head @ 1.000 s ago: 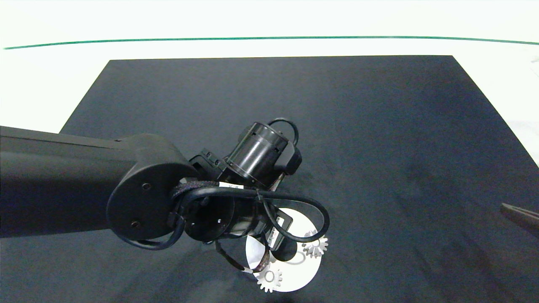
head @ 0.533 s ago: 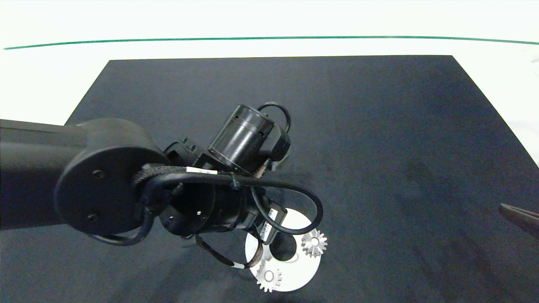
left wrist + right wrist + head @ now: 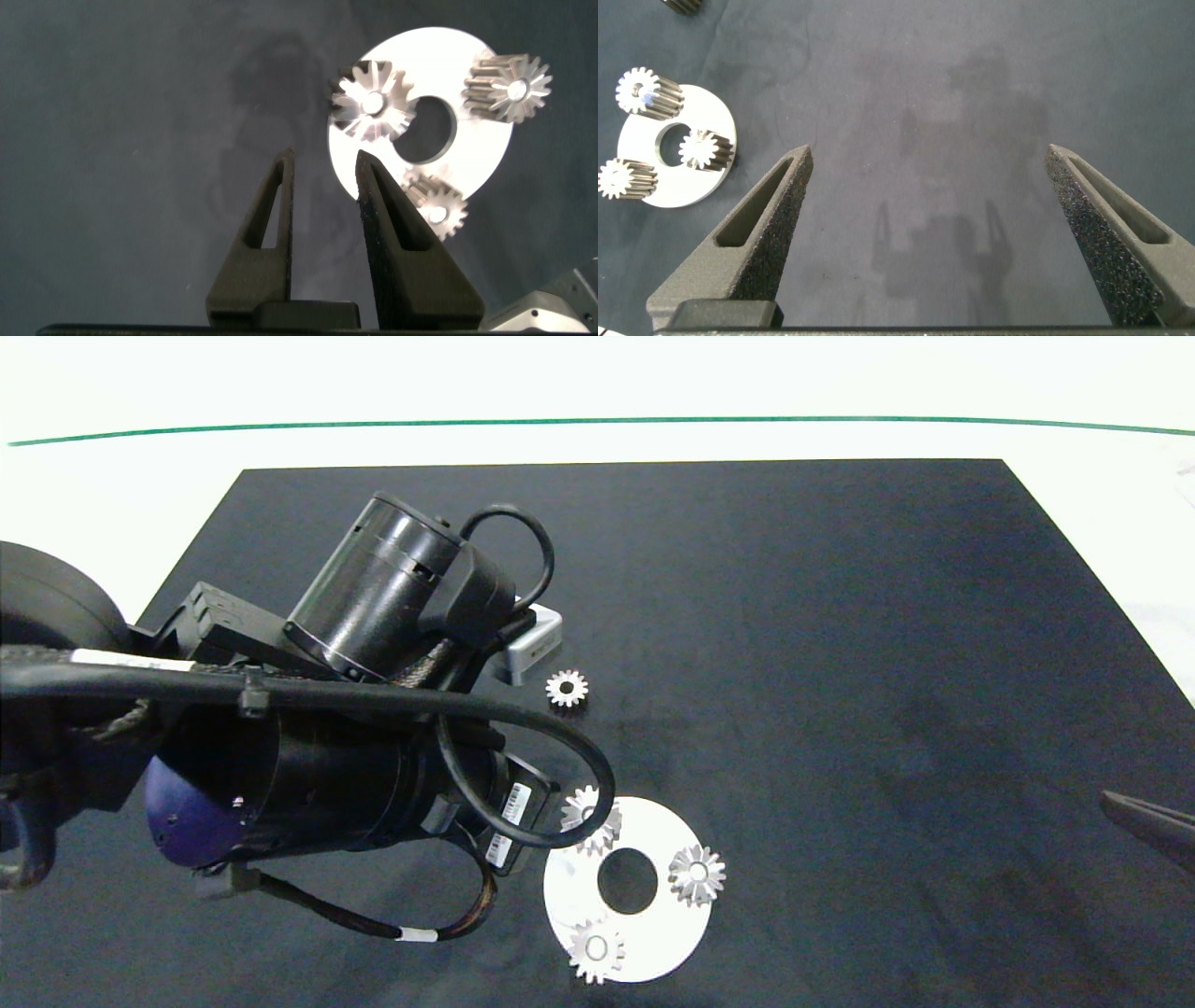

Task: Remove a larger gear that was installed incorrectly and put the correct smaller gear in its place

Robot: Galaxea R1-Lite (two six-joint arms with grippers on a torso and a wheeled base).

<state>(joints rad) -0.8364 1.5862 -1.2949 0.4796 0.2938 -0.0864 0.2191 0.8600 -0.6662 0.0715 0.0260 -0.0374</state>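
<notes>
Since a second ago the left gripper (image 3: 322, 191) has drawn back off the white round plate (image 3: 672, 933), fingers slightly apart and empty. Removal seems pending: the wide silver long-toothed larger gear (image 3: 590, 817) sits on the plate's rim, and the small silver short-toothed smaller gear (image 3: 567, 689) lies beyond the plate. Right gripper (image 3: 934, 201) idles wide open, well away.

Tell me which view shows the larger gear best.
Left wrist view: the larger gear sits whole and close on the white disc, its long teeth clear. Head view: the left arm's cable crosses it. Right wrist view: whole but small, far off.
</notes>
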